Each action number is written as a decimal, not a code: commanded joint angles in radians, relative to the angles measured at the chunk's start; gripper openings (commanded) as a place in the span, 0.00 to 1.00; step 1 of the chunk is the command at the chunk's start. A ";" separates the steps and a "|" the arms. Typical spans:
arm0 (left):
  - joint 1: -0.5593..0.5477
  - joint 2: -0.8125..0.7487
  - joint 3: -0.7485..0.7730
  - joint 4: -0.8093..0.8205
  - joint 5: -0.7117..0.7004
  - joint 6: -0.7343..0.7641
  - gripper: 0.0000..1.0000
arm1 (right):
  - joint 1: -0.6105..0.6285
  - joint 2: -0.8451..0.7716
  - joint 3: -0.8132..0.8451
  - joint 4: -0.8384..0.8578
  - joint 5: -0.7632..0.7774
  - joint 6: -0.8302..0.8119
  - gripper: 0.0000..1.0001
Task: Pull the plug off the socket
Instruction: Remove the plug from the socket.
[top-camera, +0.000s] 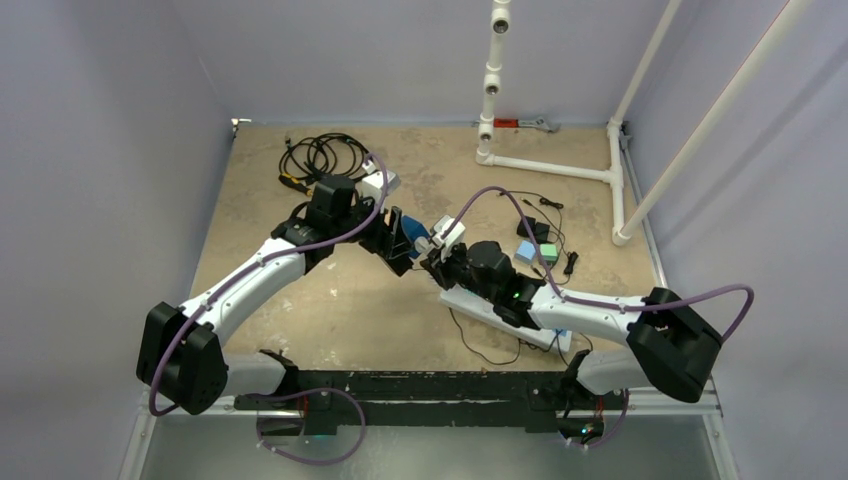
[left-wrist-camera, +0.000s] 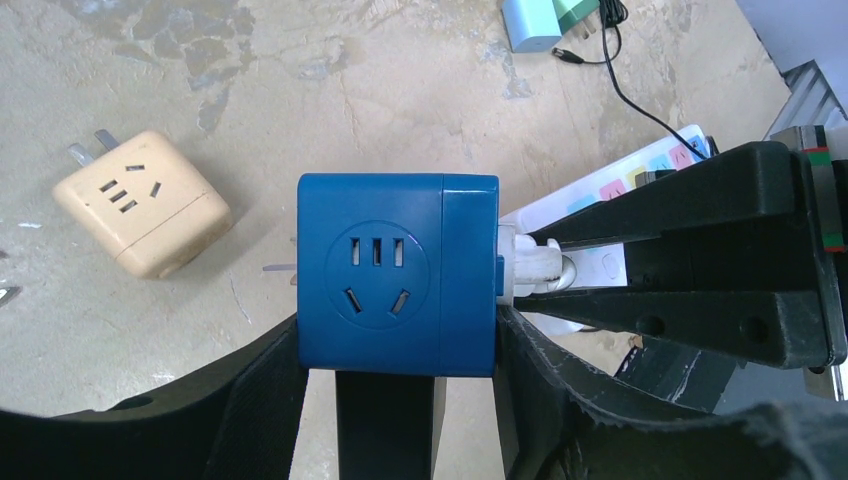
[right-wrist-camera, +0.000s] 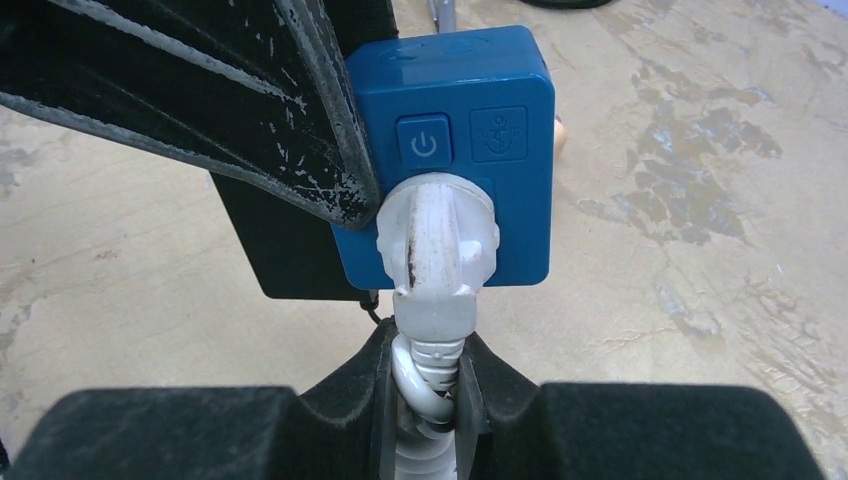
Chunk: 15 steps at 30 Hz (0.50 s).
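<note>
**Arms meet head-on at centre**

Both arms reach inward and meet over the middle of the worktop (top-camera: 330, 300). The left forearm angles right, and the right one stretches low to the left above a white power strip (top-camera: 478, 303). The left pincer (left-wrist-camera: 400, 350) clamps the blue socket cube (left-wrist-camera: 397, 270) by its sides. The right pincer (right-wrist-camera: 430, 375), nearly closed, grips the neck of the white plug (right-wrist-camera: 437, 240), which sits seated in the cube's side face.

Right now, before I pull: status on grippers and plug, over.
Left gripper shut on blue socket cube. Right gripper shut on white plug. Plug seated in cube. Beige adapter lies apart, not obstructing.
</note>
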 joint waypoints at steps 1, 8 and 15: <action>0.001 0.000 0.013 -0.001 -0.084 0.058 0.00 | 0.005 -0.068 0.025 0.189 -0.087 0.046 0.00; 0.001 0.008 0.018 -0.017 -0.170 0.034 0.00 | 0.008 -0.069 0.028 0.161 -0.019 -0.007 0.00; 0.005 0.008 0.022 -0.025 -0.182 0.022 0.00 | 0.066 -0.044 0.039 0.148 0.103 -0.078 0.00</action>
